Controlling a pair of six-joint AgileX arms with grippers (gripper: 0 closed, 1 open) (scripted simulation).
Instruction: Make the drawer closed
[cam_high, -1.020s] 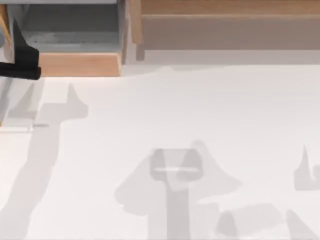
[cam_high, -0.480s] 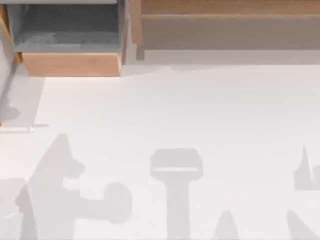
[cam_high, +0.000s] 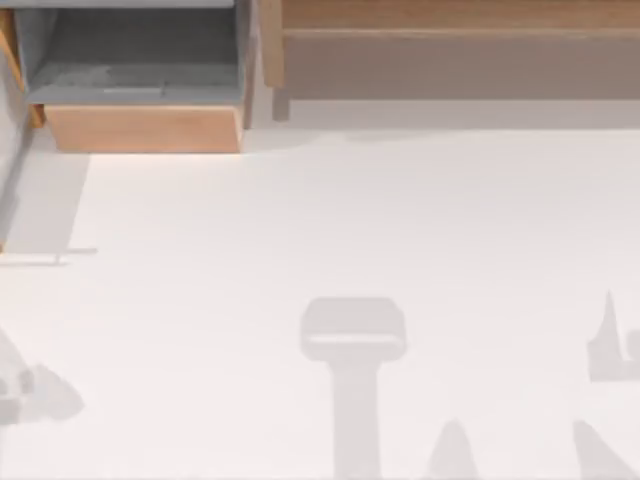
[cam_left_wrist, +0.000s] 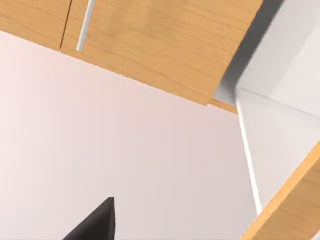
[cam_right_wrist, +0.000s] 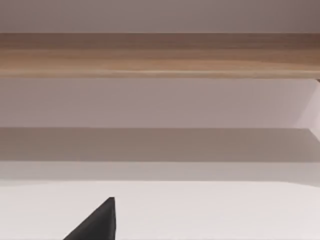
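The drawer (cam_high: 145, 128) sits at the table's far left in the top view. Its light orange-brown front panel faces the table's open middle, and its grey floor (cam_high: 130, 60) and grey walls lie open to view behind that panel. In the left wrist view, a dark part of my left gripper (cam_left_wrist: 97, 225) hangs over the pale table, apart from orange-brown wooden panels (cam_left_wrist: 160, 45) that carry a thin white bar (cam_left_wrist: 85, 25). A dark part of my right gripper (cam_right_wrist: 97, 222) appears in the right wrist view, over the table and well short of the wood.
A long brown wooden bench-like body (cam_high: 450, 40) runs along the far edge to the right of the drawer, also seen as the bench (cam_right_wrist: 160, 55). A wooden post (cam_high: 270, 50) stands between it and the drawer. Grey arm shadows (cam_high: 352, 340) lie on the white table (cam_high: 330, 220).
My left gripper, a second ago at the drawer's front left corner, has drawn back out of the top view. Its shadow slid toward the near left. The drawer has not moved.
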